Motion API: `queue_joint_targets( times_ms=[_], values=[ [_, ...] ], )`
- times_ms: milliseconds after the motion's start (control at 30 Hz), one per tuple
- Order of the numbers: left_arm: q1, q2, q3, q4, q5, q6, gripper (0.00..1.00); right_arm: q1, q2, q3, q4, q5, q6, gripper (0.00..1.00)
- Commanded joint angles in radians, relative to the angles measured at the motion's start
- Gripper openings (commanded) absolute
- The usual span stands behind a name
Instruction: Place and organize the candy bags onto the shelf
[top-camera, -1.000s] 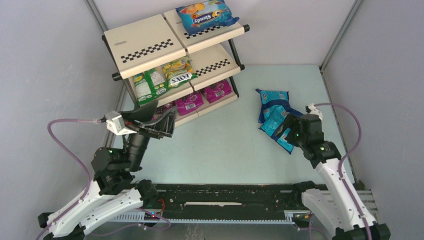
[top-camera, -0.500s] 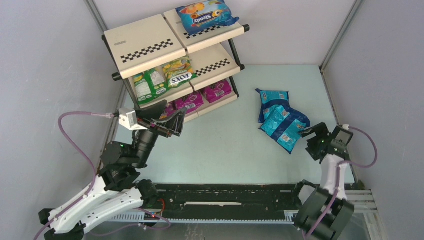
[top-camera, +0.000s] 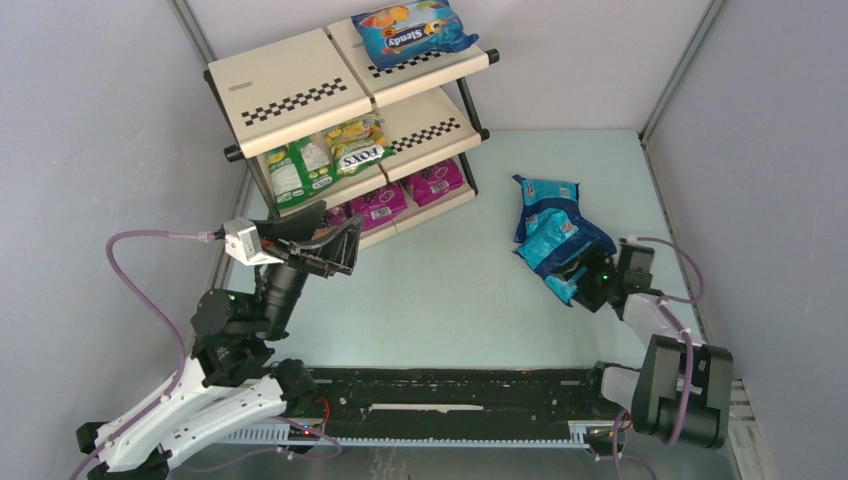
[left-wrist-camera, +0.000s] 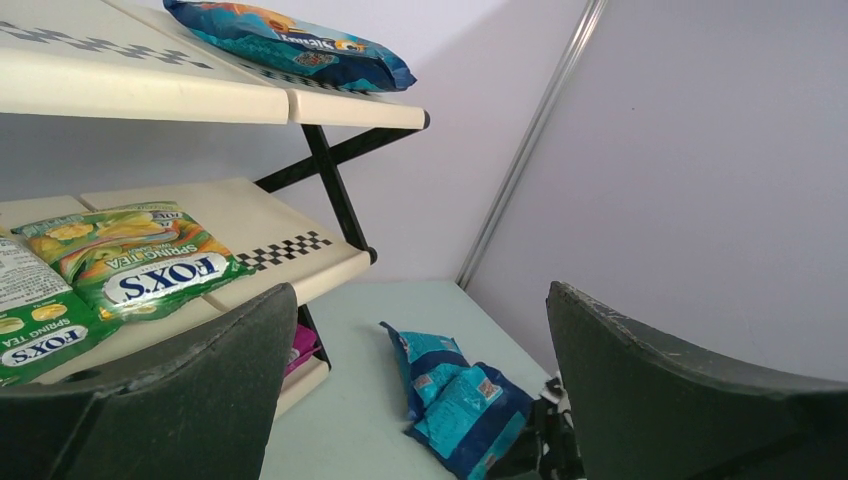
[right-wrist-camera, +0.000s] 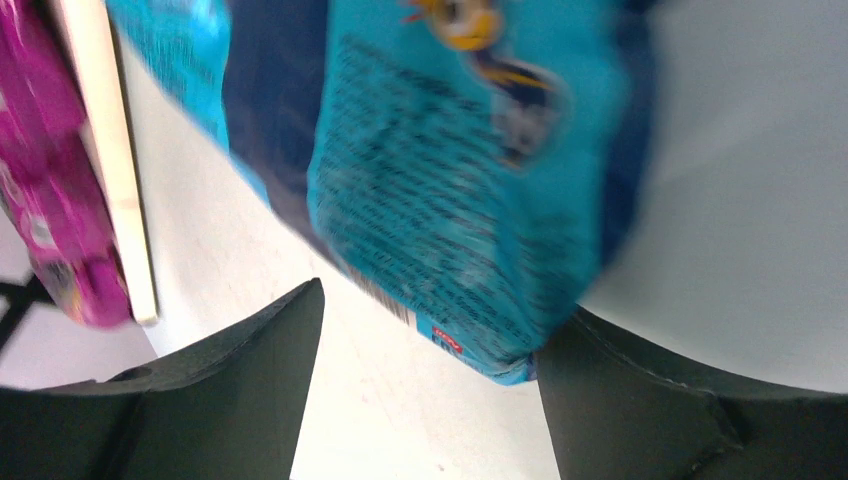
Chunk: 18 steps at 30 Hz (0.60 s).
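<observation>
The teal bags (top-camera: 553, 232) lie in a small overlapping pile on the counter (top-camera: 450, 295), well to the right of the shelf (top-camera: 290, 90) and directly ahead of the right hand (top-camera: 582, 286). That hand sits low at the pile's near right corner, so the right arm is plainly the closer one. The left hand (top-camera: 340, 222) hovers across the counter by the shelf's lowest tier, well apart from the pile. From the right wrist, the nearest teal bag runs away from the hand with its long side roughly along the reach. Its near corner pokes down into the gap between the two fingers. The right hand is spread: one finger stands clear of the bag on the shelf side, and the other sits just beside the bag's edge. Blur leaves it unclear whether that edge is touched, and nothing is pinched yet. Closing on that corner looks like the step in hand, and the glossy pouch may slip or drag its neighbour along. The left hand is spread as wide as it goes and holds nothing. On the shelf, a blue bag (top-camera: 410, 30) with orange fruit lies on the right of the top tier. Green bags (top-camera: 320, 160) fill the left of the middle tier and magenta bags (top-camera: 400, 197) line the bottom. The bare right half of the middle tier seems a likely home for the teal ones.
</observation>
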Motion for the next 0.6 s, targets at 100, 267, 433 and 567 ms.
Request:
queue_joint_targets(
  times_ms=[100, 267, 433, 567],
  values=[
    [0.006, -0.006, -0.015, 0.028, -0.014, 0.011, 1.0, 0.394, 0.125, 0.098, 0.258, -0.075, 0.164, 0.82],
    [0.006, -0.007, -0.014, 0.027, -0.011, 0.009, 1.0, 0.506, 0.201, 0.268, 0.093, -0.151, 0.068, 0.84],
    [0.006, -0.014, -0.015, 0.028, -0.012, 0.009, 1.0, 0.491, 0.07, 0.322, -0.137, -0.091, -0.054, 0.86],
    [0.006, -0.014, -0.014, 0.028, -0.008, 0.006, 1.0, 0.38, -0.079, 0.324, -0.282, -0.007, -0.112, 0.89]
  ],
)
